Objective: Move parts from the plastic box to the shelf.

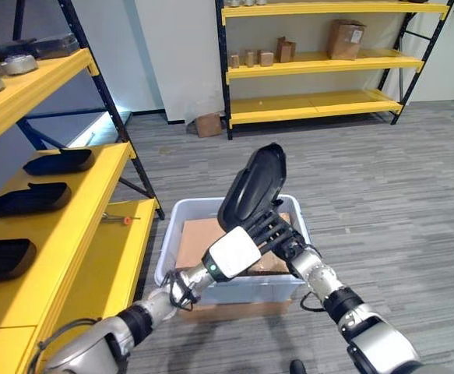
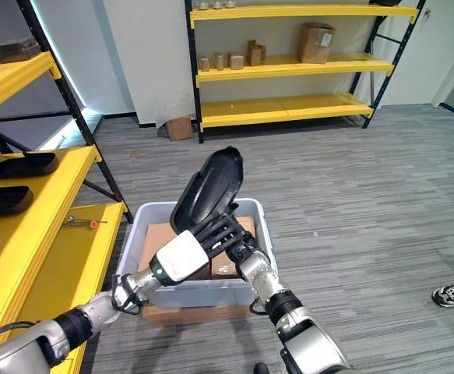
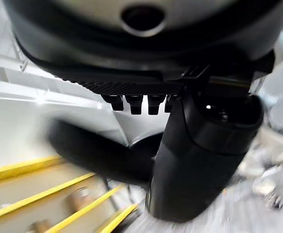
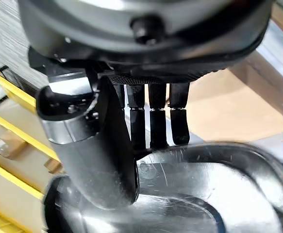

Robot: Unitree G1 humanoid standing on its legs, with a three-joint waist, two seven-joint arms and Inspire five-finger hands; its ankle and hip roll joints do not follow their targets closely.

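The black part (image 1: 255, 185) is lifted above the plastic box (image 1: 298, 226), held up by the right hand alone. The right hand (image 1: 277, 231) has its fingers and thumb curled around the part's lower end; the left hand (image 1: 230, 253) is at the same spot, but its fingers are spread open. Three similar parts (image 1: 29, 198) already lie on the yellow shelf (image 1: 94, 195) to the robot's left, so the job looks partly done. This one still needs carrying across and setting down.

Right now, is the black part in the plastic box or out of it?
Out. The black part is held up above the plastic box, with the right robot hand pinching it.
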